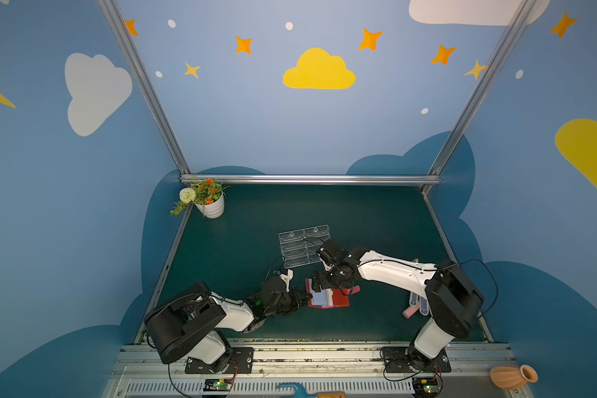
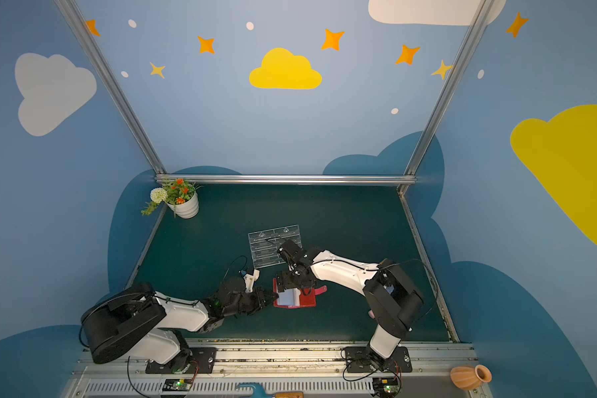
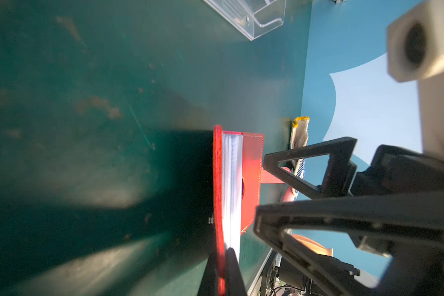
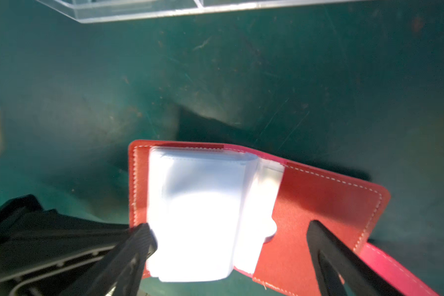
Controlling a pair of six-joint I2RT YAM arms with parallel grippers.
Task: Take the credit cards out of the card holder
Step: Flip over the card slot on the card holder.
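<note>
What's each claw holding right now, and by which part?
The left claw pinches the card holder by its cover edge; the right claw holds nothing.

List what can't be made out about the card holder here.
- Credit cards: none visible; sleeve pages glare white in the right wrist view, edge-on in the left wrist view.
- Card holder: partly under the right gripper in both top views.
- Snap tab: cut off by the right wrist view's edge.

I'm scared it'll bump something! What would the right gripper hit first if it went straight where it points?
Most likely the right gripper meets the card holder: its clear sleeves lie between the open jaws. Depth is unclear.
</note>
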